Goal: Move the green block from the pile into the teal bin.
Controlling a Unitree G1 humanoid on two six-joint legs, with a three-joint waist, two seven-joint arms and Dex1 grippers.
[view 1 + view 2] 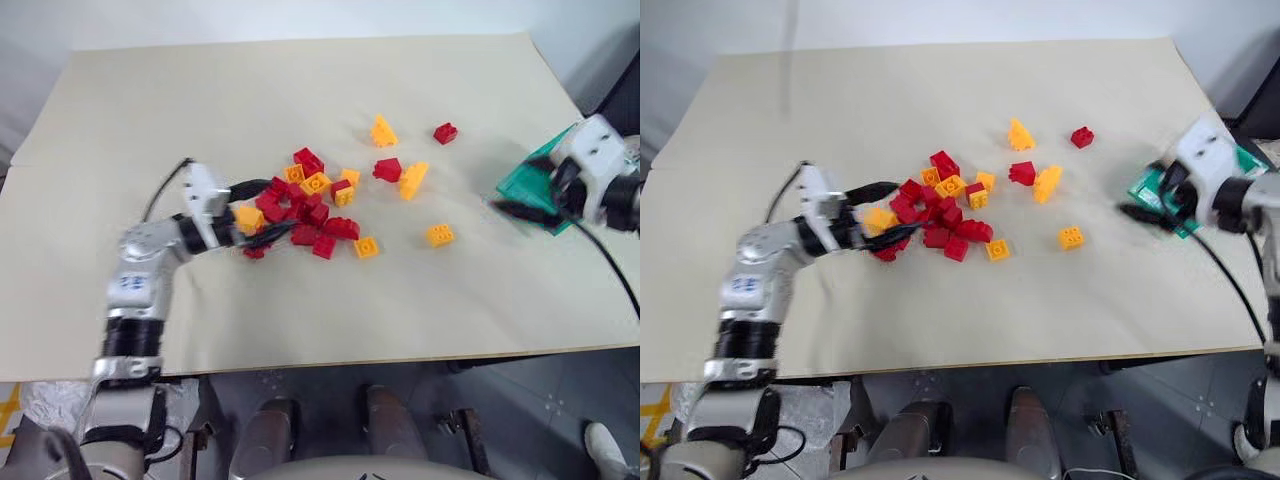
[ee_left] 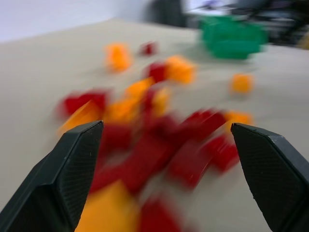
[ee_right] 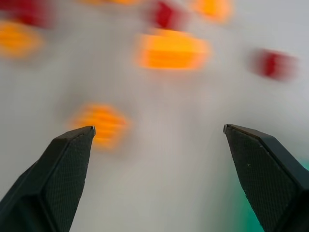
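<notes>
The left hand (image 1: 262,212) is moving at the left edge of the pile (image 1: 312,208) in the middle of the frame, its two fingers spread wide and gripping nothing, a yellow-orange brick (image 1: 249,217) lying between them. That reads as a hand moving to sort or rake through the bricks. The right hand (image 1: 1148,203) is hanging at the right edge of the frame, just beside the teal bin (image 1: 523,179), fingers fully apart and empty; I judge it is placed there because the bin is the drop point. The green block is not showing among the red and yellow-orange bricks on the surface (image 1: 300,90), and the arm is hiding much of the bin. So its place, heading and long axis cannot be told.
</notes>
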